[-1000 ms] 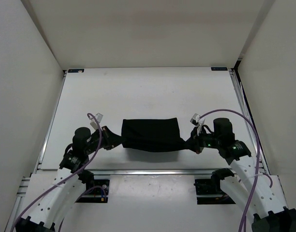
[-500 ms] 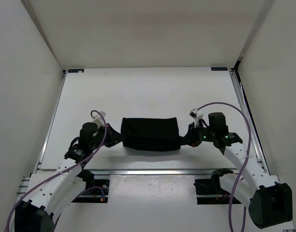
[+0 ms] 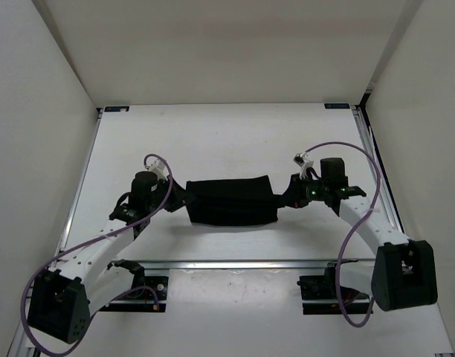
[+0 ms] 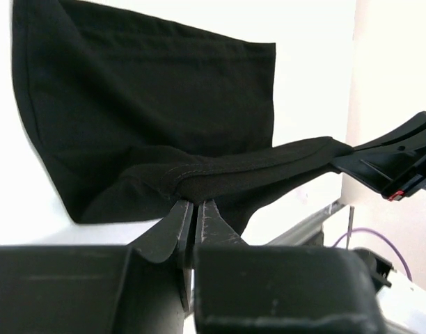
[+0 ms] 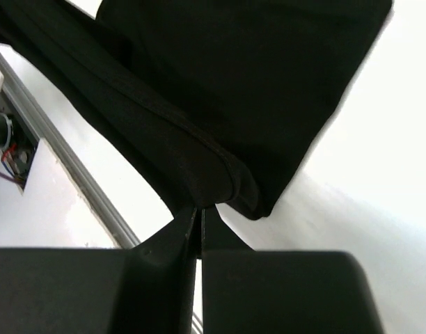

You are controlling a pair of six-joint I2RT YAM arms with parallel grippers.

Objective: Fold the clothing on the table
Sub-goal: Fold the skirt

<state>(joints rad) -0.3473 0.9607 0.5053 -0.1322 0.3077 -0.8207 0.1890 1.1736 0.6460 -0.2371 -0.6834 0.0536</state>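
The plain black soft fabric garment (image 3: 231,201) is lying in the middle of the large flat white table (image 3: 213,134). The left gripper (image 3: 180,199) is pinching its left end and the right gripper (image 3: 287,201) its right end. Both are clamping a fold that is stretching between them.

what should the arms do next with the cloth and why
Probably carry the pinched hem away from the bases and lay it over the flat half. The left gripper and right gripper have jaws shut on one edge of the clothing, stretched between them above the part on the table.
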